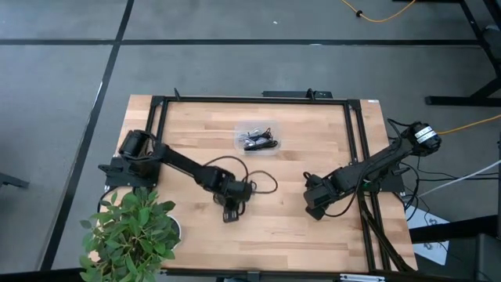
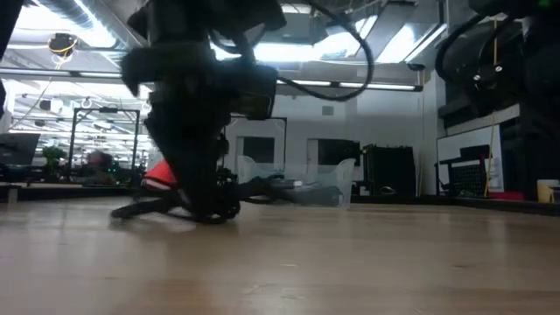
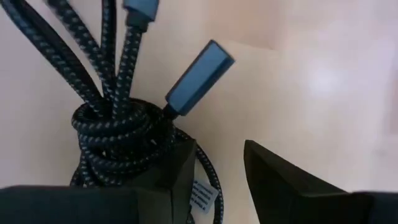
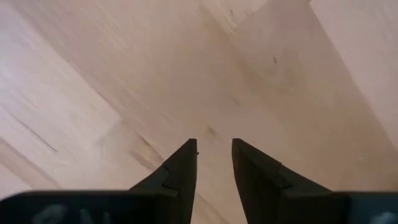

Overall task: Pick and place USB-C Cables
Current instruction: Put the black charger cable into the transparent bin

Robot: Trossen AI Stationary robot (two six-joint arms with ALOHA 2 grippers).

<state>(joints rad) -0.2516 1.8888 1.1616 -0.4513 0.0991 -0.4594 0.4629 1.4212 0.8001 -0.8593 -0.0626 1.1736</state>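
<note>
Near the desk's middle, about eight o'clock from centre, the left tool points down at the wood, its arm stretched low from the nine o'clock side; its fingers stand apart, one touching a black braided USB-C cable coiled on the desk. At four o'clock the right tool hangs over bare wood, fingers slightly parted, holding nothing. Farther off, toward twelve o'clock, a clear box holds more cables.
</note>
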